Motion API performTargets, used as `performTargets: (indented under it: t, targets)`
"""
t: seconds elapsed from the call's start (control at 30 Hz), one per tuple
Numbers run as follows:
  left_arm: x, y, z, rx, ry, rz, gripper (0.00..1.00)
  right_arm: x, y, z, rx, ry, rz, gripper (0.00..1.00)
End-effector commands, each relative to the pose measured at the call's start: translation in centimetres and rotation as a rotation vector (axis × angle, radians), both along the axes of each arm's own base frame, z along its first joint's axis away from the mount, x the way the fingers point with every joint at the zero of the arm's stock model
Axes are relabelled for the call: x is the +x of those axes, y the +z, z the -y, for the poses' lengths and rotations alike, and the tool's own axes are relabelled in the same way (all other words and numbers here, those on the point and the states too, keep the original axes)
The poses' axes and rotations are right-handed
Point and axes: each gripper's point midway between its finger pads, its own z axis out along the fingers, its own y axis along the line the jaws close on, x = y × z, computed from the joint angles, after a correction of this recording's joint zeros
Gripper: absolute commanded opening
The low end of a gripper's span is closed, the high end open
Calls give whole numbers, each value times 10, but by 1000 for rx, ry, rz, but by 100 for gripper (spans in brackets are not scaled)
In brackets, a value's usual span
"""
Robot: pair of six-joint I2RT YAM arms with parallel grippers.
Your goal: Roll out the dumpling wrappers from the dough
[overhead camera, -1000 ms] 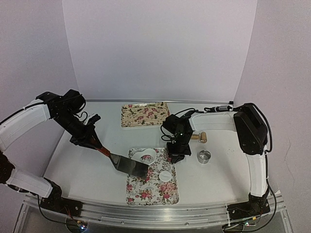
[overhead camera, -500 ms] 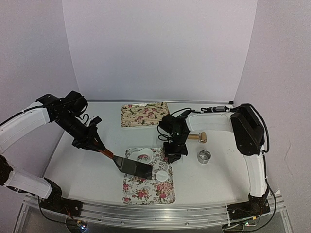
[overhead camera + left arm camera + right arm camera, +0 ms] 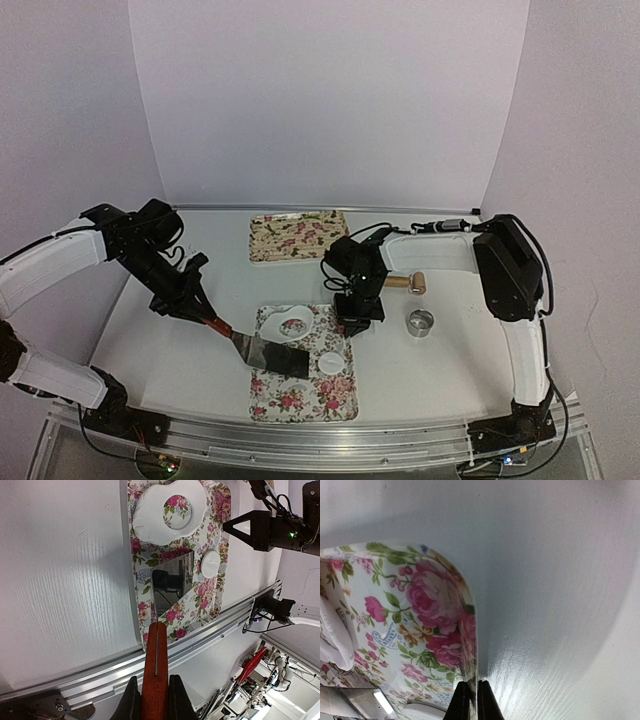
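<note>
A flattened dough patch point(image 3: 288, 322) with a round hole lies at the far end of the flowered tray point(image 3: 300, 395); one round dumpling wrapper point(image 3: 333, 362) lies beside it. My left gripper point(image 3: 190, 300) is shut on a spatula's red handle point(image 3: 156, 670), and the shiny blade point(image 3: 172, 587) rests on the tray next to the wrapper point(image 3: 210, 563), near the holed dough point(image 3: 150, 515). My right gripper point(image 3: 358, 316) is shut on the tray's right rim point(image 3: 469, 645), which passes between the pinched fingers of that gripper point(image 3: 470, 687).
A small metal ring point(image 3: 421, 322) stands right of the tray, and a wooden rolling pin point(image 3: 405, 282) lies behind it. A second flowered tray point(image 3: 298, 236) sits at the back. The table's metal rail point(image 3: 300, 440) runs along the near edge.
The tray has slid a little left with my right gripper on its rim. The spatula blade has moved nearer and further onto the tray, towards the round wrapper.
</note>
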Motion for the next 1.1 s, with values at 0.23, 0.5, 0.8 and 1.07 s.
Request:
performTargets:
  t: [0.23,0.5,0.8,1.07]
  targets:
    - [7,-2,10,-46,-19,43,0,-10,-21,13,-112,5,-24,3]
    - [6,-7,13,-58,-21,42,0,-13,-21,15,-120,7,-24,3]
    - [2,-13,18,-73,-37,46,0,-14,-22,14,-122,13,-26,3]
    - [2,-21,20,-86,-26,53,0,-17,-23,14,-126,21,-31,3]
